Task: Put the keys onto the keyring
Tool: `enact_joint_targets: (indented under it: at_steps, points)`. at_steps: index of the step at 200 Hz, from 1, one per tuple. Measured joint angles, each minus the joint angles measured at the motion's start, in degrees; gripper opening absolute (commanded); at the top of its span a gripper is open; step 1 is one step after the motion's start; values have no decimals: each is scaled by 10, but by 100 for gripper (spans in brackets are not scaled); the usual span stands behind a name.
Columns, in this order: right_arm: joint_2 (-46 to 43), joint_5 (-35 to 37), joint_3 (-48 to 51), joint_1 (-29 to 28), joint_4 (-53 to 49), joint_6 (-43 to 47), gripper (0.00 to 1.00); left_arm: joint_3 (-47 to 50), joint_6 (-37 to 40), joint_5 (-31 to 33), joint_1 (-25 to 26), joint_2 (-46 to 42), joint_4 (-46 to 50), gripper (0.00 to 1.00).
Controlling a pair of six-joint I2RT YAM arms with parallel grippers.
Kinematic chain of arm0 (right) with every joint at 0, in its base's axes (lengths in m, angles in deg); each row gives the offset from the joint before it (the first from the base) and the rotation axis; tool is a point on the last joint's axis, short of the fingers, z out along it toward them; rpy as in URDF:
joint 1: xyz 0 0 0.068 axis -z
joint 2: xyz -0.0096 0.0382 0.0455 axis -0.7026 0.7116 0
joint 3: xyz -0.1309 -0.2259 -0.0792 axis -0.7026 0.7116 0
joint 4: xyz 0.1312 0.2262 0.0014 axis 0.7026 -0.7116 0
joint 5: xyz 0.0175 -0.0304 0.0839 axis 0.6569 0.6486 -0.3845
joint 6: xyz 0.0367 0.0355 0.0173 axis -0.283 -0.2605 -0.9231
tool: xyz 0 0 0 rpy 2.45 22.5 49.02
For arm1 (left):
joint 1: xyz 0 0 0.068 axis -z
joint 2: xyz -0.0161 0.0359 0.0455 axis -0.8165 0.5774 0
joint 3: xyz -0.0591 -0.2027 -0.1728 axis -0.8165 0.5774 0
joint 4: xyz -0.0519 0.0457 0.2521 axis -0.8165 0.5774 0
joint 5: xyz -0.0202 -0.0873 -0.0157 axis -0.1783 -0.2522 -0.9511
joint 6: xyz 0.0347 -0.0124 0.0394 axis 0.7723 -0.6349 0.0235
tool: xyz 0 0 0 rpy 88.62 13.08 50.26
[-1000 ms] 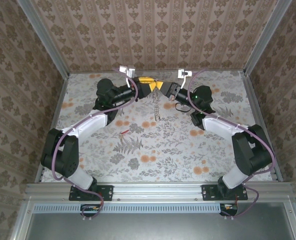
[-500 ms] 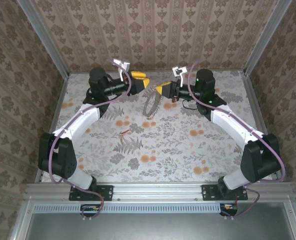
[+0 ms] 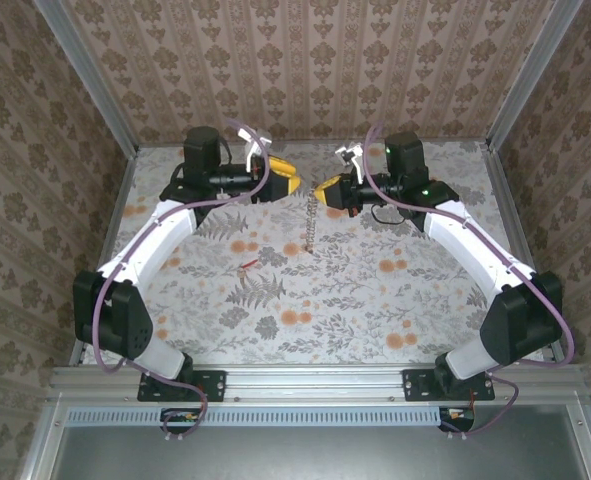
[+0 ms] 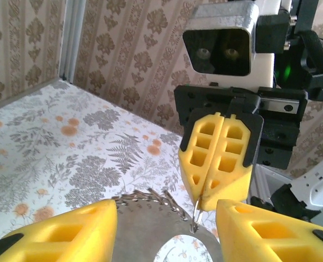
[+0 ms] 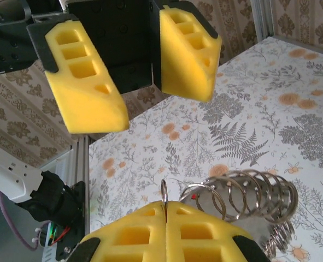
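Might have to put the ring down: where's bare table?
Free: the broad flowered table between the small red-headed key and the near metal rail. Crowded: far middle, where the left end effector, right end effector and grey metal keyring meet.

The right end effector (image 5: 165, 215) pinches a thin loop of the coiled keyring (image 5: 243, 191); a red speck (image 5: 194, 195) beside it is perhaps a key. Opposite, the left end effector (image 5: 160, 106) gapes.

keyring (image 3: 311, 225) under right pincer (image 3: 318, 192), key (image 3: 247, 266) front-left
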Motion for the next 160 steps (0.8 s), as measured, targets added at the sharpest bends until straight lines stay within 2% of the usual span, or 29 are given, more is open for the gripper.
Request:
enact_joint_targets:
  at_steps: [49, 107, 160]
  points:
    - [0, -1, 0, 0, -3, 4, 0, -7, 33, -9, 24, 8, 47, 51]
    - [0, -2, 0, 0, -3, 4, 0, -10, 41, -10, 32, 26, 51, 50]
    - [0, -2, 0, 0, -3, 4, 0, -17, 45, -11, 49, 35, 51, 44]
